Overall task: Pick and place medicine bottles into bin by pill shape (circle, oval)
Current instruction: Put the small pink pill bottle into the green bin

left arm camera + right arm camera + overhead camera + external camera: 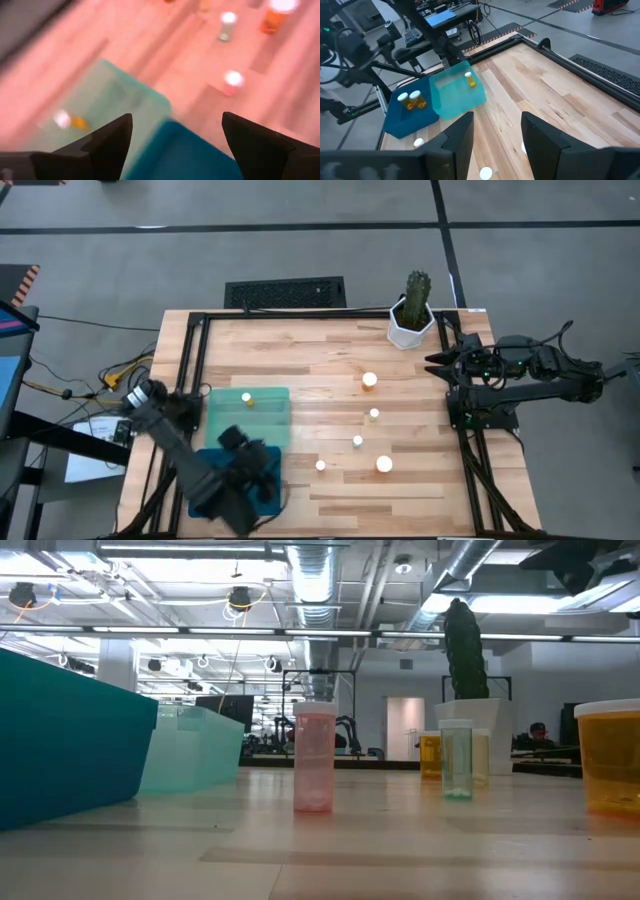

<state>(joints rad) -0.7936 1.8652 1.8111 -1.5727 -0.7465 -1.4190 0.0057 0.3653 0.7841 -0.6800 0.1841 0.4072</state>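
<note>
Several medicine bottles with white caps stand on the wooden table, among them one (370, 380), one (384, 464) and a pink one (314, 758). One bottle (469, 80) lies in the light teal bin (265, 420). Two bottles (414, 100) are in the dark blue bin (405, 120). My left gripper (176, 117) is open and empty above the dark blue bin (185, 155), and shows in the high view (255, 458) at the near left. My right gripper (497, 125) is open and empty at the table's right edge (435, 360).
A white pot with a green cactus (412, 315) stands at the far right, close to my right gripper. The two bins sit side by side at the table's left. A black frame (195, 370) borders the table. A black perforated panel lies beyond the far edge.
</note>
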